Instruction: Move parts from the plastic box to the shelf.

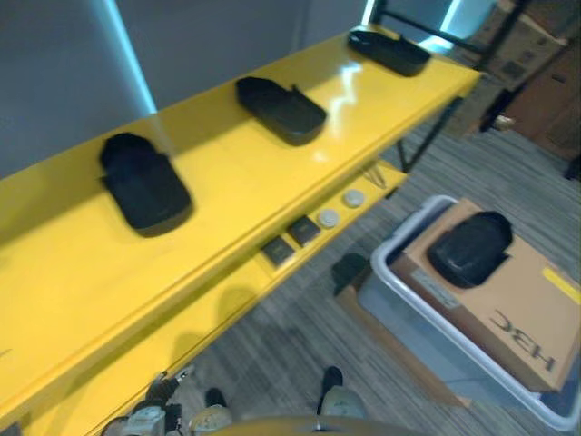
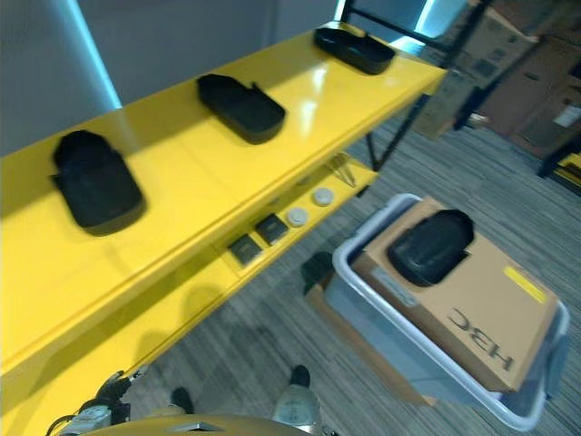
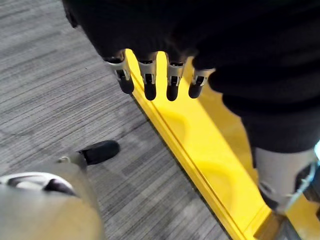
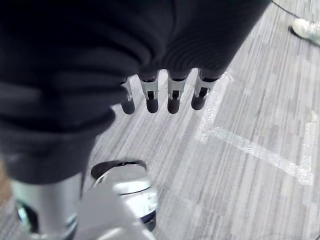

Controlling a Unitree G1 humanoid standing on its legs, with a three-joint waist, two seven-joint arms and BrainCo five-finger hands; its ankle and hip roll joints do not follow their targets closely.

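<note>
Three black moulded parts lie on the top of the yellow shelf (image 1: 227,182): one at the near left (image 1: 145,186), one in the middle (image 1: 281,109), one at the far end (image 1: 390,50). A fourth black part (image 1: 469,248) rests on a brown cardboard box (image 1: 522,313) that sits in the grey plastic box (image 1: 385,263) on the floor at the right. My left hand (image 3: 150,80) hangs low beside the yellow lower shelf edge (image 3: 200,150), fingers straight and empty. My right hand (image 4: 172,92) hangs over the grey carpet, fingers relaxed, holding nothing.
The lower shelf board (image 1: 227,309) carries two round discs (image 1: 328,218) and two small dark squares (image 1: 304,230). Stacked cardboard boxes (image 1: 545,64) and a black frame stand beyond the shelf's far end. White tape (image 4: 240,142) marks the carpet; a person's shoe (image 4: 307,27) is nearby.
</note>
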